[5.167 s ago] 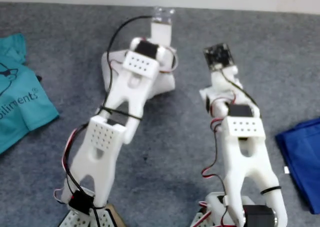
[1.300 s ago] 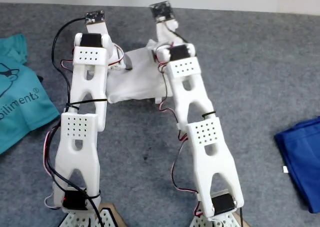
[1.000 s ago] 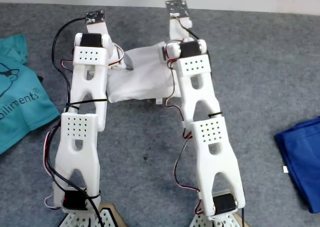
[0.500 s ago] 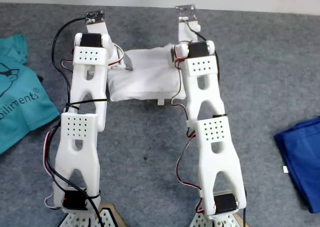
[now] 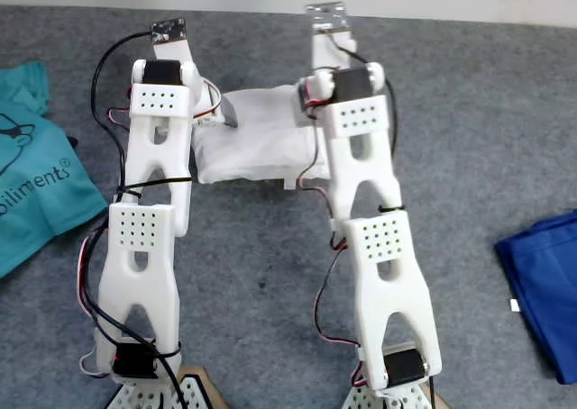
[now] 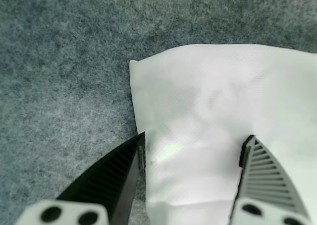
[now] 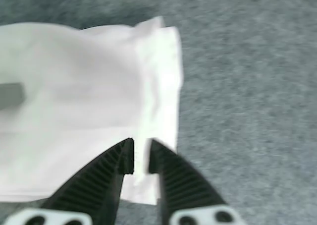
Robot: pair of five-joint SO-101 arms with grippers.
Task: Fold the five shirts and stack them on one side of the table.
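Observation:
A white shirt (image 5: 257, 139) lies folded into a flat rectangle on the grey felt table (image 5: 261, 274), between my two arms at the far middle. My left gripper (image 6: 194, 140) stands open over the shirt's (image 6: 213, 96) left end, one black finger (image 6: 119, 175) at the cloth's edge and the other on the cloth. My right gripper (image 7: 140, 153) is at the shirt's (image 7: 74, 86) right end, its fingers closed to a thin gap with a fold of white cloth between them. From above, one finger of my left gripper shows on the shirt.
A teal shirt (image 5: 36, 184) with white print lies spread at the table's left edge. A blue shirt (image 5: 545, 278) lies folded at the right edge. Bare felt stretches in front of the white shirt and between the arm bases.
Over the last second my right arm swung right, and the white shirt's right side spread out flatter with it. The left arm held still; five seconds ago both arms stood elsewhere.

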